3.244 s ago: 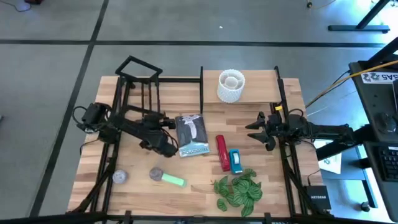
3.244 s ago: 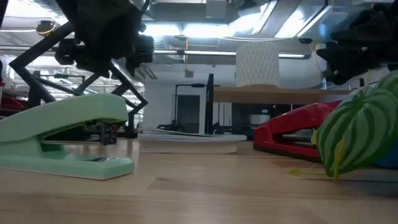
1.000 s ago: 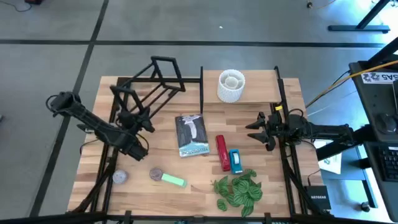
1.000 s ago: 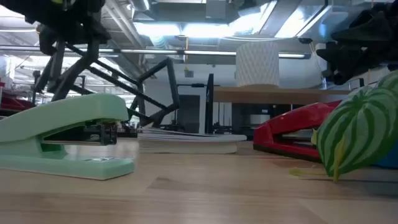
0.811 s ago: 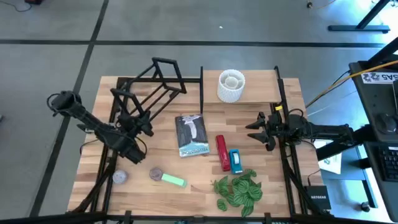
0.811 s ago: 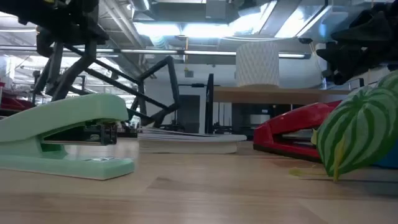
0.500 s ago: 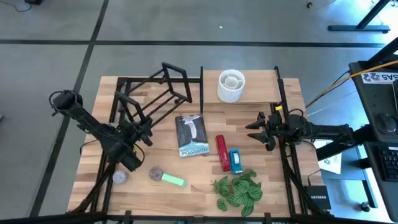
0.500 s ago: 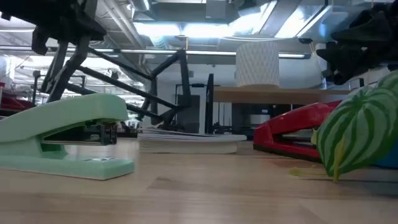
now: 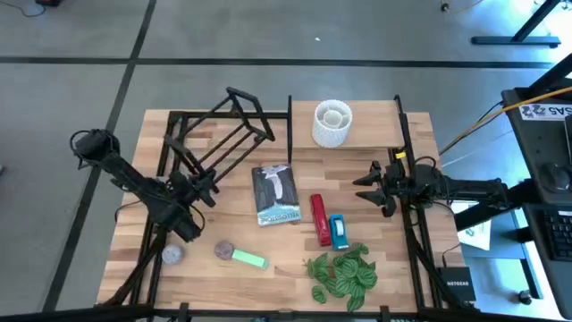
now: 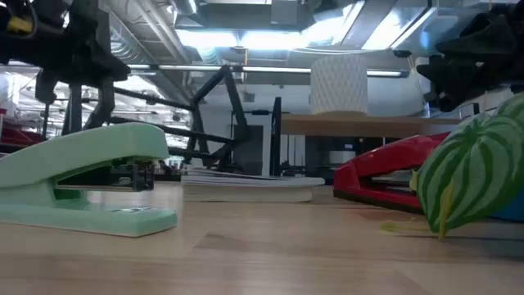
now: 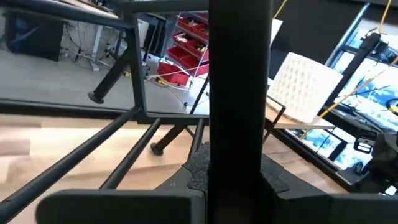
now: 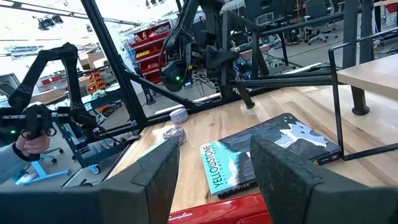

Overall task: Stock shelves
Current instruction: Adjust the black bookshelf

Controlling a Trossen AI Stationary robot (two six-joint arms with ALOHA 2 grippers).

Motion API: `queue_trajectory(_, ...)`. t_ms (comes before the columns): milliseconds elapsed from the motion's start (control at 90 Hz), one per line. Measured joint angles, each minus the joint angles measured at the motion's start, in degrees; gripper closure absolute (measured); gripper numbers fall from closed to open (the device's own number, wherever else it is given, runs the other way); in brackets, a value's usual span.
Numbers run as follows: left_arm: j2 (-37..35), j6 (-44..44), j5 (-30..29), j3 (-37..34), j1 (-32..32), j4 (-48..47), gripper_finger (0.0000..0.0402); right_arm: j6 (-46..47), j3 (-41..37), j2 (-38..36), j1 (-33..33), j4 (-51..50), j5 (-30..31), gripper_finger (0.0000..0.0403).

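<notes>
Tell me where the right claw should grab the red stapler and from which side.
Grip the red stapler across its narrow width near the middle, coming straight down from above. It lies flat, a long thin body, with the book on one side and the blue stapler close on the other, so a top approach probably gives the right claw, now open, the most room.

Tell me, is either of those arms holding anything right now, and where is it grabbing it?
The left gripper holds the small black rack by one thin bar at its near end, tilting it. The right gripper holds nothing, jaws open beside the shelf board.
</notes>
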Motion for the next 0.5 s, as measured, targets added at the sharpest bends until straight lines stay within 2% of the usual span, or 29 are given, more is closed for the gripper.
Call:
queue_trajectory(278,-1.9,0.2,0.4,-0.1,1.8,0.9,0.0365,0.0,0.0,0.0,0.0,0.0,0.0,0.0221)
queue_trajectory(378,-3.4,0.2,3.7,-0.1,3.6,0.8,0.0362,0.0,0.0,0.0,0.0,0.0,0.0,0.0221)
queue_trajectory(500,-4.5,0.9,9.1,-0.1,6.5,-0.2,0.0328,0.0,0.0,0.0,0.0,0.0,0.0,0.0221)
